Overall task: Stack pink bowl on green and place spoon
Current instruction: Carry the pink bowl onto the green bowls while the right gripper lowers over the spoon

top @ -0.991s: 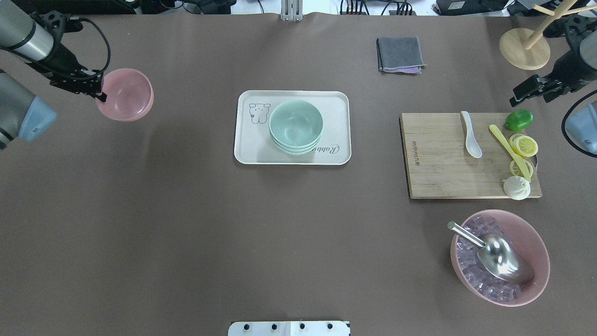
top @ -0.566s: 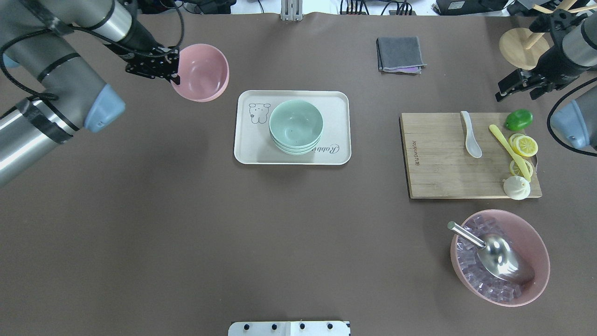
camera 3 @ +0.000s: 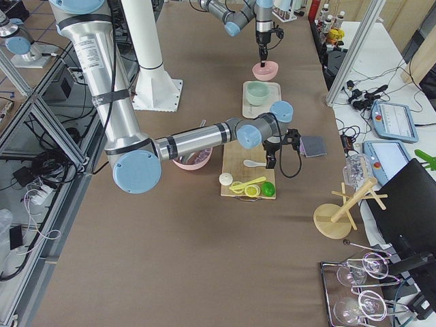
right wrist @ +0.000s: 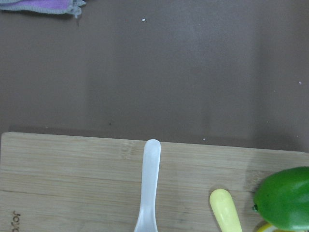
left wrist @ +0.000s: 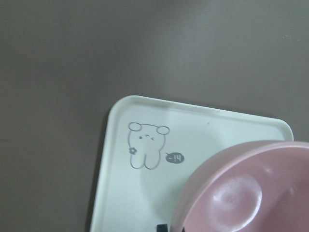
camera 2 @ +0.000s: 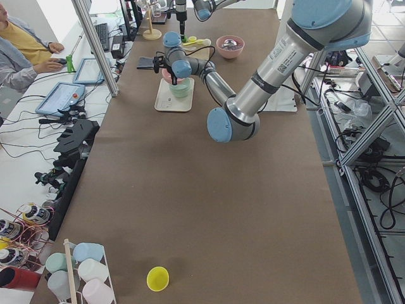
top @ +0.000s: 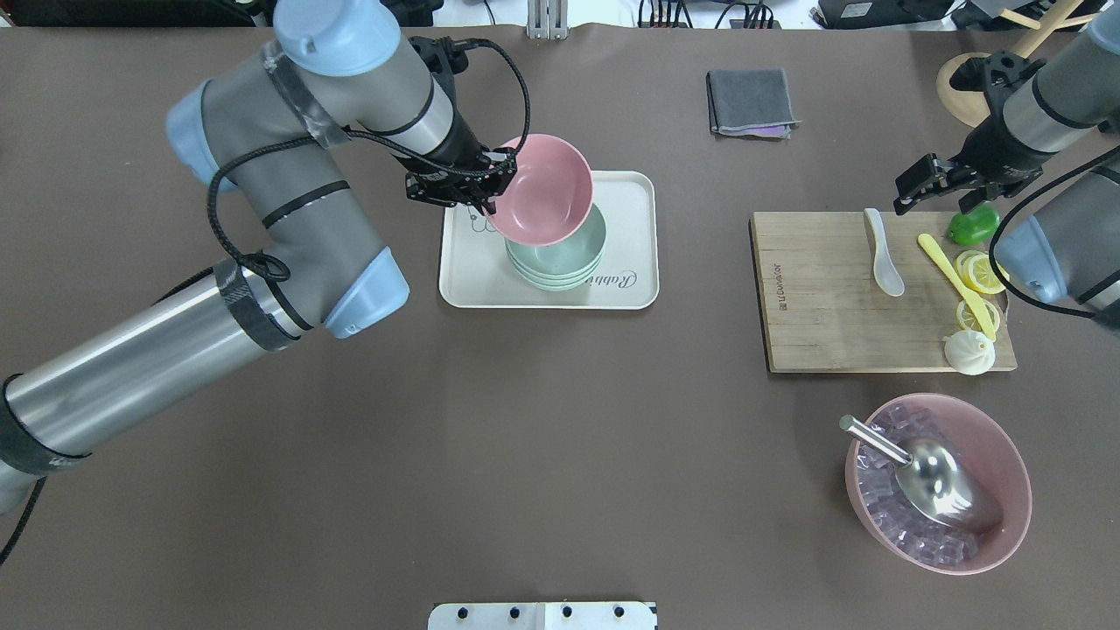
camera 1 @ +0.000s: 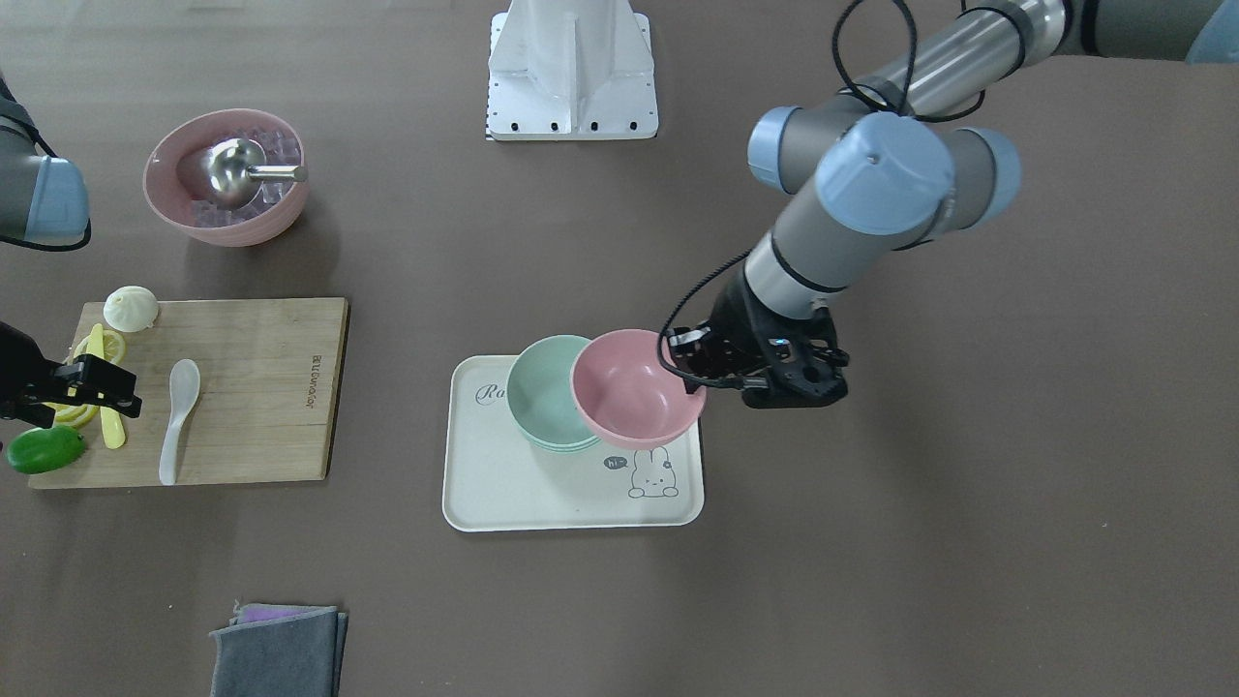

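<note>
My left gripper (top: 479,188) is shut on the near rim of the pink bowl (top: 542,188) and holds it tilted above the green bowls (top: 560,258). The green bowls sit stacked on the white tray (top: 464,280). In the front view the pink bowl (camera 1: 634,387) overlaps the green stack (camera 1: 537,387) without resting in it. The white spoon (top: 884,254) lies on the wooden cutting board (top: 822,324). My right gripper (top: 910,191) looks open and empty, hovering over the board's far edge just right of the spoon's handle. The right wrist view shows the spoon (right wrist: 147,193) directly below.
A green lime (top: 971,226), lemon slices (top: 982,271), a yellow spatula (top: 954,284) and a white dumpling (top: 969,352) crowd the board's right end. A pink bowl of ice (top: 1006,455) holds a metal scoop (top: 936,481). A grey cloth (top: 751,102) lies at the back.
My left arm has carried the pink bowl from the far left rightward to above the green bowls. My right gripper has moved left and down toward the board's far edge.
</note>
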Available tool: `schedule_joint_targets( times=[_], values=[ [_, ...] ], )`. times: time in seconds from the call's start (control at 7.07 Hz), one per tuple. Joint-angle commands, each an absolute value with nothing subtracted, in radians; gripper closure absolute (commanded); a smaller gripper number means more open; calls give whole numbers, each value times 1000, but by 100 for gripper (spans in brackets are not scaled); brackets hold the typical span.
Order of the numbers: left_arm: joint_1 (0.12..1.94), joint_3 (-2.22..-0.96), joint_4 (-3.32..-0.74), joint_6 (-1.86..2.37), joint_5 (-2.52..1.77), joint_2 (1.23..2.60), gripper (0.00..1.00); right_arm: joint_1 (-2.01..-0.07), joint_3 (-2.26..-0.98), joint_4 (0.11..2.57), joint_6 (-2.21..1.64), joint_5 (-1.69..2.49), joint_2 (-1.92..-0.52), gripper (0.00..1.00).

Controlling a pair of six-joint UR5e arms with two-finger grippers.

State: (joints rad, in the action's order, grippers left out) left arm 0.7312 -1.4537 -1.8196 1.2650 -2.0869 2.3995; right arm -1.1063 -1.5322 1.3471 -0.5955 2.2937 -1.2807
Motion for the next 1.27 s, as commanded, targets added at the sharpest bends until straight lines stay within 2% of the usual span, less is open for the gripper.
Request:
schedule_joint_targets(
  times=[0.0, 1.13],
  values=[
    [680, -1405, -1812, 1258, -2040, 2430, 100, -1103, -1529, 1348, -598, 2289, -1282, 0],
    [707, -1390, -1827, 1256, -2039, 2445, 100, -1071, -1491, 1348, -644, 2244, -1239, 1]
  ],
)
